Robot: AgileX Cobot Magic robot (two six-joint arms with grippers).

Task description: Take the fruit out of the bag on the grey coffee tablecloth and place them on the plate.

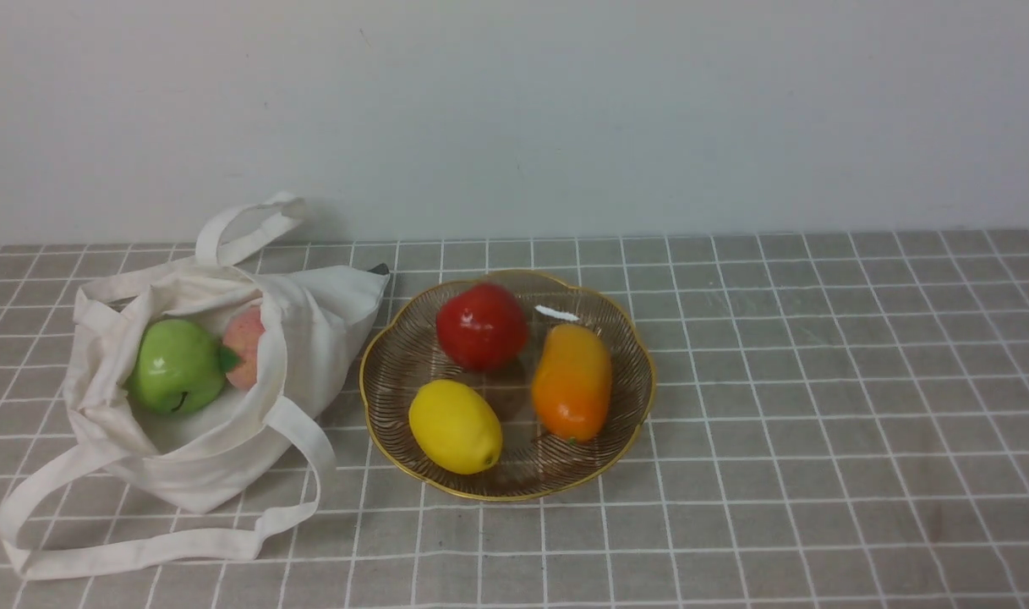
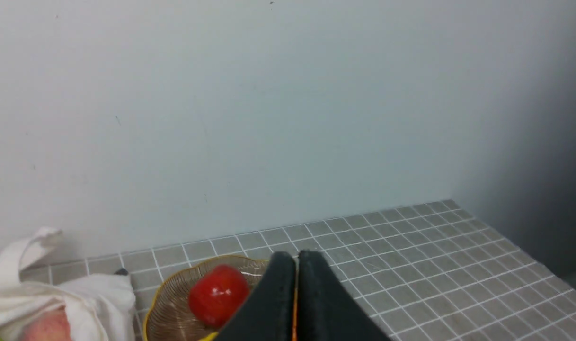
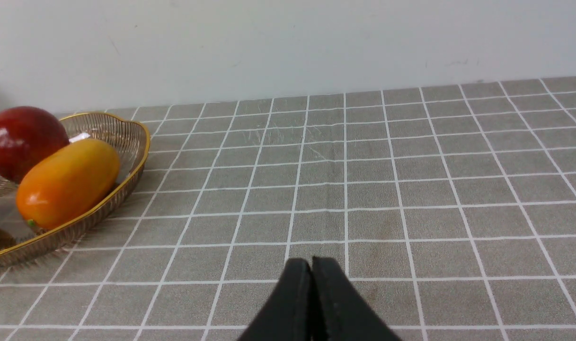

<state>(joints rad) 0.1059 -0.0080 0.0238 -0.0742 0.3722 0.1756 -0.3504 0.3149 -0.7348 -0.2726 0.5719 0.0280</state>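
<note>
The cream cloth bag lies open at the left of the grey checked tablecloth. A green apple and a pale pink peach sit in its mouth. The glass plate with a gold rim holds a red apple, a yellow lemon and an orange mango. Neither gripper shows in the front view. My left gripper is shut and empty, held high and pointing toward the plate and red apple from a distance. My right gripper is shut and empty over bare cloth, right of the plate.
A pale wall runs along the back edge of the table. The bag's long strap handles trail over the cloth at the front left. The cloth's right edge drops off in the left wrist view.
</note>
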